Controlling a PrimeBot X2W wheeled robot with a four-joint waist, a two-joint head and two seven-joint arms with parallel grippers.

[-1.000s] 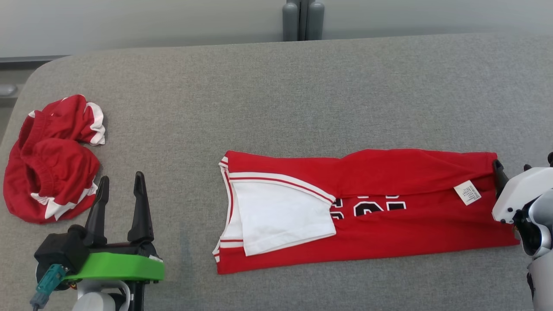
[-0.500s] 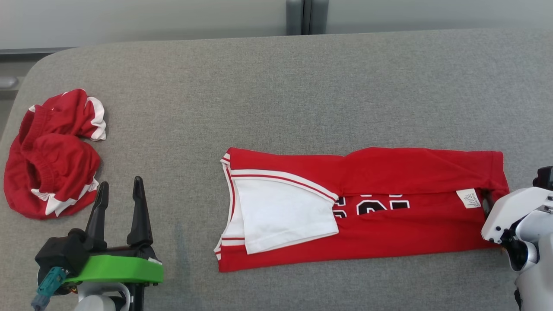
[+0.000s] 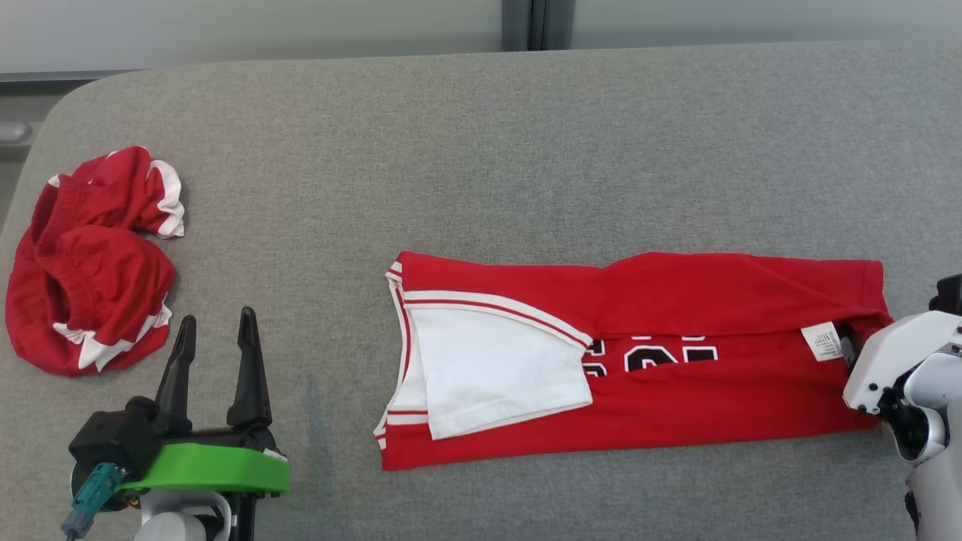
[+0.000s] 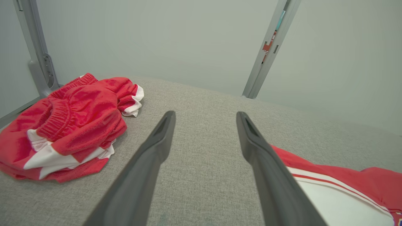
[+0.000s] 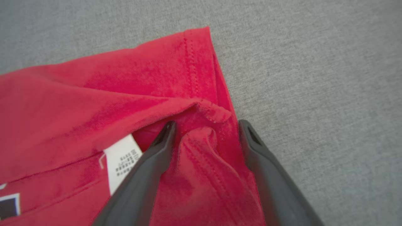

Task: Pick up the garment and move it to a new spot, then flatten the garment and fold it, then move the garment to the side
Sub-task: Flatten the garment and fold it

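Though not pinching anything yet, got right claw [image 5: 205, 125] spread wide astride a bunched hem ridge [image 5: 201, 142] at the red jersey's [image 3: 676, 361] right end, prob to lift it for fold no. 2. Lying lengthwise-folded mid worktop [image 3: 481, 150] btw. Left claw [image 3: 214, 330] open too, empty, near shorts [image 3: 90, 263].

A lab or test cell, by the look — broad grey fabric-covered table [image 3: 481, 150] across the frame's middle, plain pale wall panels [image 3: 225, 30] along the top, grey metal post [image 3: 530, 22] at top centre.
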